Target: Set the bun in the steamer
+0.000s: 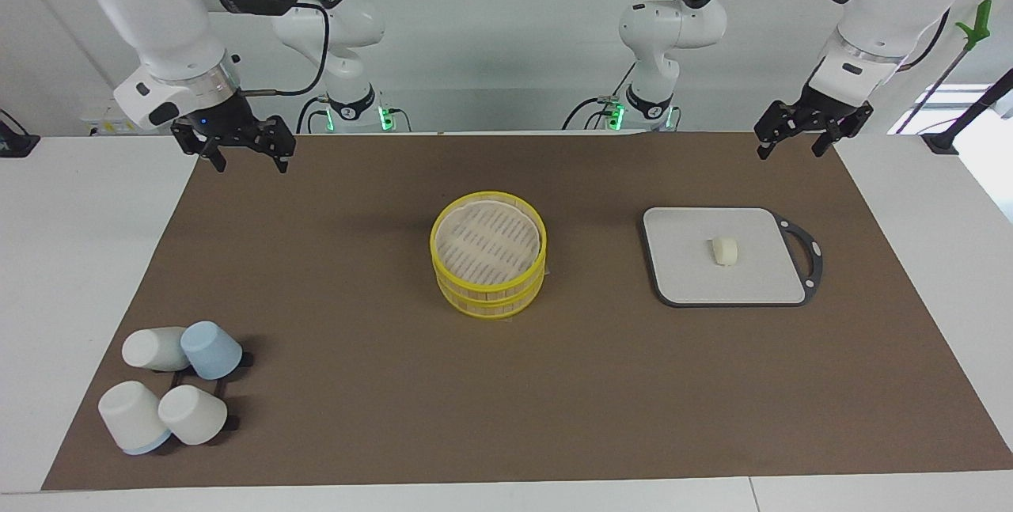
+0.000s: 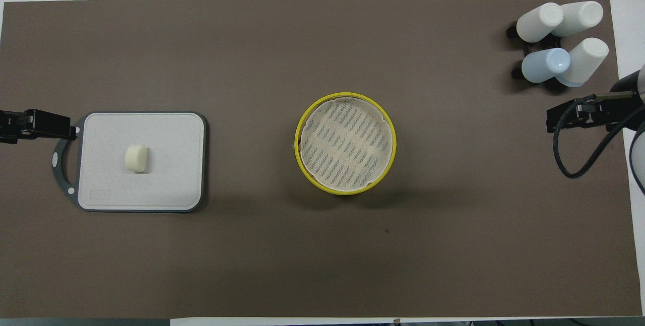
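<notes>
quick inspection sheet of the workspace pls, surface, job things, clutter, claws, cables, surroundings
surface: brown mat over a white table, no spills seen
job's things: bun lies on a grey board toward the left arm's end; steamer at mid-mat, open on top, nothing in it
clutter: four cups, three white and one blue, upside down on a black rack, toward the right arm's end
claws: left claw open, raised over the mat's left end; right claw open, raised over its right end; both wait
cables: black cable looped by the right claw
surroundings: white wall, arm bases with green lights
</notes>
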